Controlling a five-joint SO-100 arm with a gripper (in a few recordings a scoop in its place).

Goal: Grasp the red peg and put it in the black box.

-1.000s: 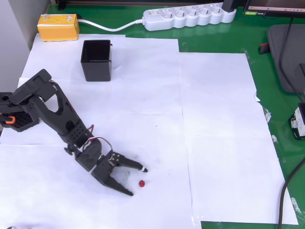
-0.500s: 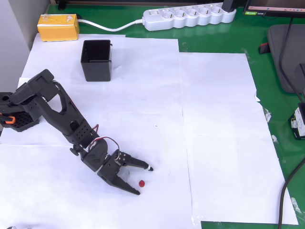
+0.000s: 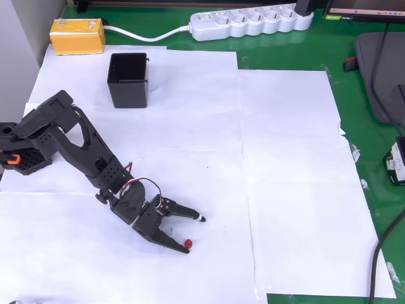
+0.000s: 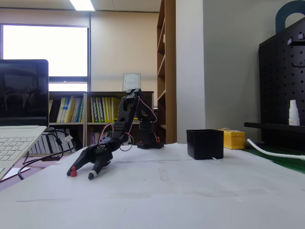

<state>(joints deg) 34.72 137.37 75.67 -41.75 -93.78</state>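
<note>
You have wide bare white paper [image 3: 291, 190] to the right of the gripper in the overhead view, running out to the green table [image 3: 367, 158] surface at the paper's right edge and along the bottom right corner. The paper sheets between the gripper and the black box [image 3: 128, 79] are also bare. The black box stands upright near the top left of the overhead view, well apart from the gripper, with a yellow block [image 3: 77, 35] beyond it and a white power strip [image 3: 250, 22] along the top edge.

Your arm [image 3: 82, 149] reaches from its base at the left edge down and to the right, folded low so that the gripper [image 3: 193, 233] lies close to the paper. In the fixed view the gripper [image 4: 82, 172] points down at the sheet with both fingertips at or just above it; contact cannot be told.

The jaws stand partly open and hold nothing. The red peg [image 3: 188, 243] sits on the paper just beside the tip of the lower finger in the overhead view, touching or nearly so. In the fixed view the red peg [image 4: 73, 173] rests beside the left fingertip.
</note>
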